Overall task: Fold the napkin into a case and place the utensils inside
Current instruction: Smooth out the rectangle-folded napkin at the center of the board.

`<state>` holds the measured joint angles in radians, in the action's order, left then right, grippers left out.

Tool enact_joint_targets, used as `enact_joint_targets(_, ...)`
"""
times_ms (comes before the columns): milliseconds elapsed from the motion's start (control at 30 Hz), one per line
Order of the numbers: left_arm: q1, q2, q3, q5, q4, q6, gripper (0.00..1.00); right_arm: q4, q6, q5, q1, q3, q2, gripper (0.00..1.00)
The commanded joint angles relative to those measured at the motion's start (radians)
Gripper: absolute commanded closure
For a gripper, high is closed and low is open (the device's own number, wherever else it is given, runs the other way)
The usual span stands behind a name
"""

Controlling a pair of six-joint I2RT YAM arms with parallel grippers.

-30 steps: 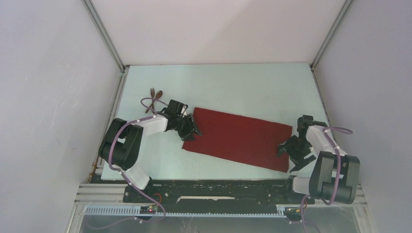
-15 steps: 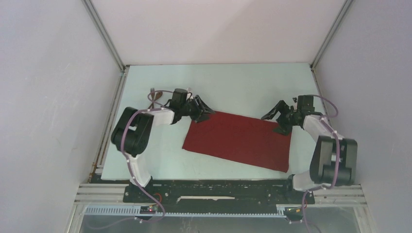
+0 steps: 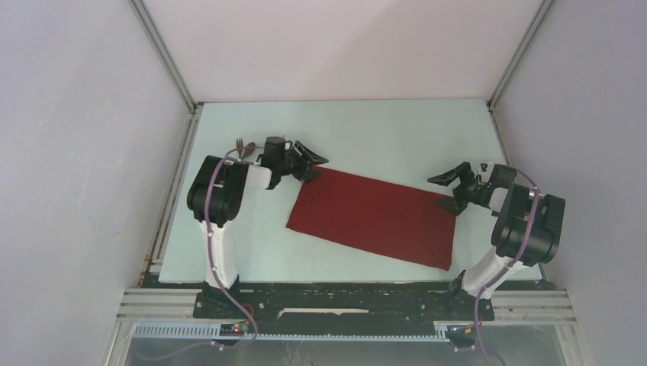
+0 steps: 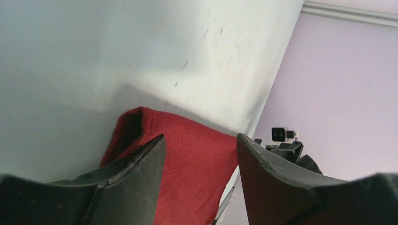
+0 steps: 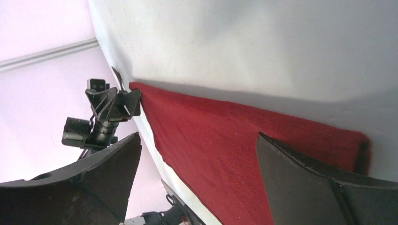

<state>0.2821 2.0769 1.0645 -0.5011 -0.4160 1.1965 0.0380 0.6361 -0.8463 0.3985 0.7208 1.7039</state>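
Now, on the pale table (image 3: 252,252), just beyond the arm bases, the napkin (image 3: 374,216) lies flat as a dark red oblong. It is skewed so that its right end sits nearer the bases than its left. At its far left corner is the left gripper (image 3: 309,164), jaws spread apart and holding nothing. The left wrist view shows the red cloth (image 4: 187,159) lying on the table beyond the gap between the two dark fingers (image 4: 136,164). That corner looks doubled over, though the view is too close to be sure. At the far right corner is the right gripper (image 3: 450,191), jaws wide apart and likewise empty. The right wrist view looks along the cloth's far edge (image 5: 244,140), with the other gripper (image 5: 110,105) at the opposite end. Farther back on the left, the utensils (image 3: 244,147) lie on the table just behind the left arm's wrist. They are small, brown, partly crossed by a cable, and apart from the napkin
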Motion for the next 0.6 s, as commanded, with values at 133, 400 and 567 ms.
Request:
enact_joint_targets(133, 0.022, -0.083, 0.152, -0.013, 0.159, -0.065, 0.34, -0.296, -0.094, 0.144, -0.027, 0.101, -0.196, 0.0)
enact_joint_targets(400, 0.024, 0.07, 0.205, -0.07, 0.053, 0.04, 0.34, 0.032, 0.037, -0.025, 0.011, 0.015, -0.088, 0.0)
enact_joint_targets(567, 0.002, 0.125, 0.149, -0.082, -0.067, 0.072, 0.33, 0.13, 0.062, -0.043, 0.039, -0.001, 0.019, 0.0)
